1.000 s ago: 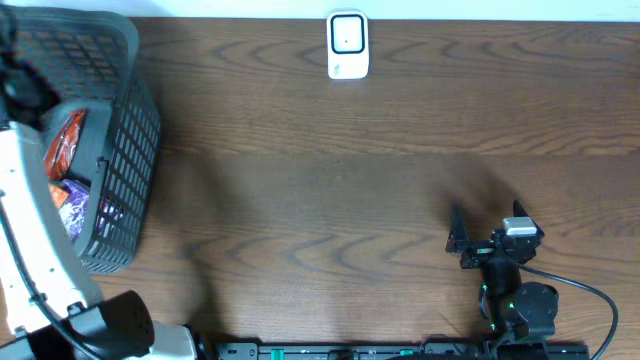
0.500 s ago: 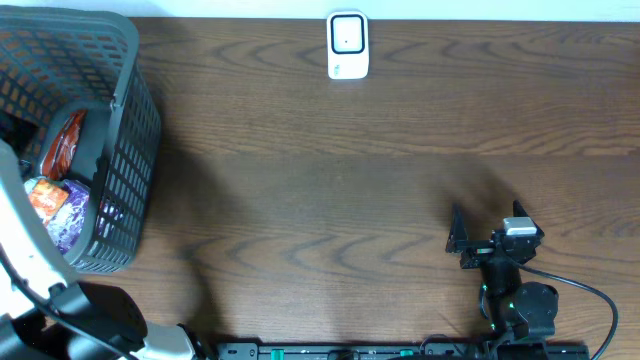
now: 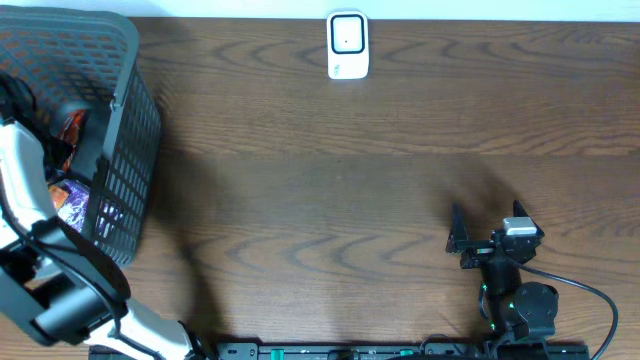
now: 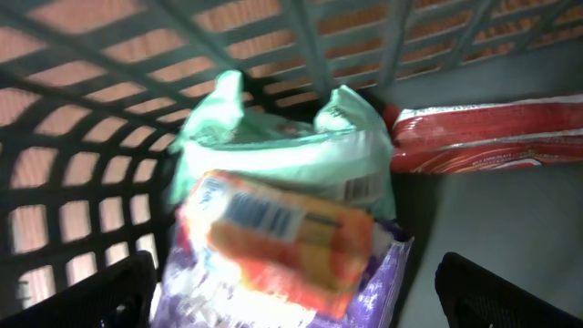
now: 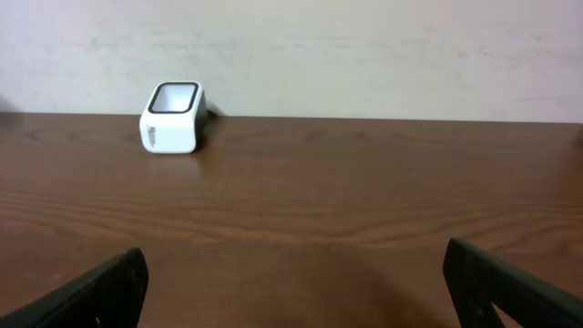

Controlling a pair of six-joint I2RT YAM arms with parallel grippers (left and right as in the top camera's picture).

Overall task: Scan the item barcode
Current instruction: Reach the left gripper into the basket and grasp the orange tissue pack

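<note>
A dark mesh basket (image 3: pixel 130 120) stands at the table's left edge with several packets inside. In the left wrist view an orange packet (image 4: pixel 282 237) with a blue label lies on top. It rests on a pale green pouch (image 4: pixel 282 150) and a purple bag (image 4: pixel 383 292), with a red packet (image 4: pixel 492 137) to the right. My left gripper (image 4: pixel 296 296) hangs open just above the orange packet, holding nothing. The white barcode scanner (image 3: pixel 348 45) stands at the table's far edge, seen too as the scanner (image 5: pixel 171 117) in the right wrist view. My right gripper (image 3: pixel 458 238) rests open and empty near the front right.
The left arm (image 3: pixel 25 180) reaches down over the basket's left side and hides part of its contents. Basket walls (image 4: pixel 109 137) close in around the left gripper. Bare wood table (image 3: pixel 320 200) lies between the basket, the scanner and the right arm.
The left arm has swung further over the basket and its gripper now sits lower among the packets. The right arm has not moved.
</note>
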